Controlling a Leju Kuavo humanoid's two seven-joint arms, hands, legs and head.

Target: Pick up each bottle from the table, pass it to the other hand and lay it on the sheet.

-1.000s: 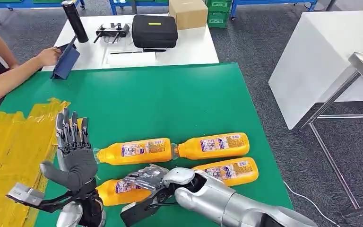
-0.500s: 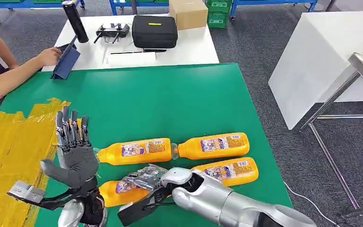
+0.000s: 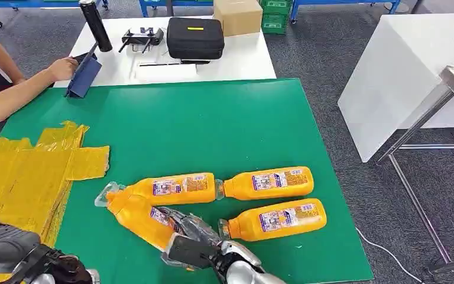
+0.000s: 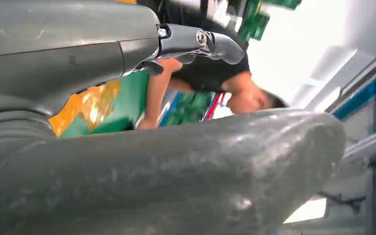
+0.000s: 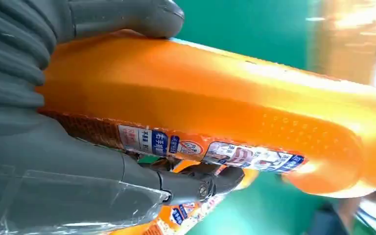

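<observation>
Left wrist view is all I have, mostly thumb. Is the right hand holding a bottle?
Observer: Yes. The right hand grips an orange bottle around its body.
Operator: How many others on the table?
Observer: Three lie on the green table: the left bottle, the back right bottle and the front right bottle.
Operator: Anything on the sheet?
Observer: No bottle lies on the yellow sheet.
</observation>
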